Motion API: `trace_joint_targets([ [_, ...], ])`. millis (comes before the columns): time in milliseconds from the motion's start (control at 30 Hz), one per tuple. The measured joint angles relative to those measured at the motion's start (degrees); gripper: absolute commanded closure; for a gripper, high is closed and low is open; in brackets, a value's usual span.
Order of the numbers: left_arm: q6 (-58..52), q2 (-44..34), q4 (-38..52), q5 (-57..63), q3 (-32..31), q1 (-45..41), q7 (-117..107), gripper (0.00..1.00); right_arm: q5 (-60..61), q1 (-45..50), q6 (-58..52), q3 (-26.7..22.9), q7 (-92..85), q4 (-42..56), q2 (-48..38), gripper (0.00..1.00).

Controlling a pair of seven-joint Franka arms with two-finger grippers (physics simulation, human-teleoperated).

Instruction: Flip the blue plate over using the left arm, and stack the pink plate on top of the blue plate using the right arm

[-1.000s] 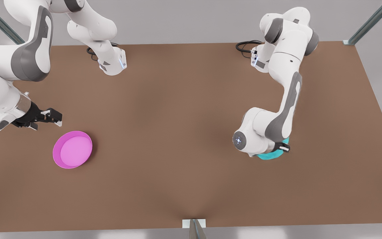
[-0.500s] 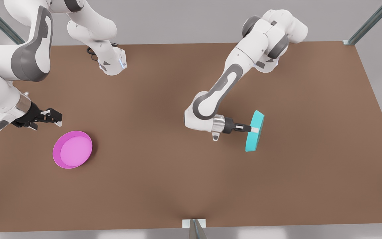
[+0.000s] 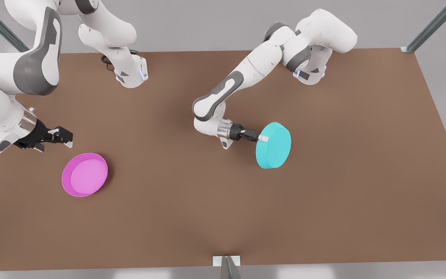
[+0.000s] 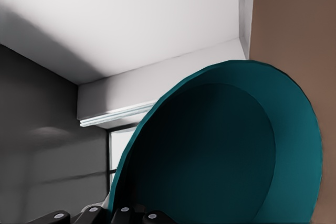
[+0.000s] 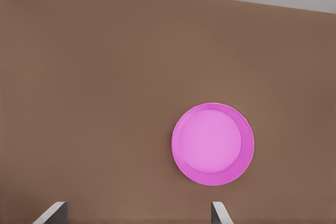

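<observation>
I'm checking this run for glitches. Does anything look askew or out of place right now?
Only the blue plate: it is off the table, tilted, plain underside showing, its rim pinched by the left gripper, mid-flip. The pink plate lies flat, rim up, with the right gripper open, waiting beside it.

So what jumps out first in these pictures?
The blue plate, gripped at its rim by the left end effector and held tilted above the brown table near the middle. On the front view's left, the pink plate lies rim-up, with the right end effector open just above it.
</observation>
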Motion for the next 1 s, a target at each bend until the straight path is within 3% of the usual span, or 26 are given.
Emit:
trace_joint_targets([
  [333,-0.67,7.19,7.38,5.13,0.00,-5.88,0.09,0.79,0.00,0.05,-0.26,0.18,-0.10,0.08,-0.09,0.00],
  [1000,-2.24,11.77,9.02,5.37,2.02,-10.91,0.01,0.79,-3.00,-6.18,0.47,-0.62,-0.12,2.45,0.69,0.00],
])
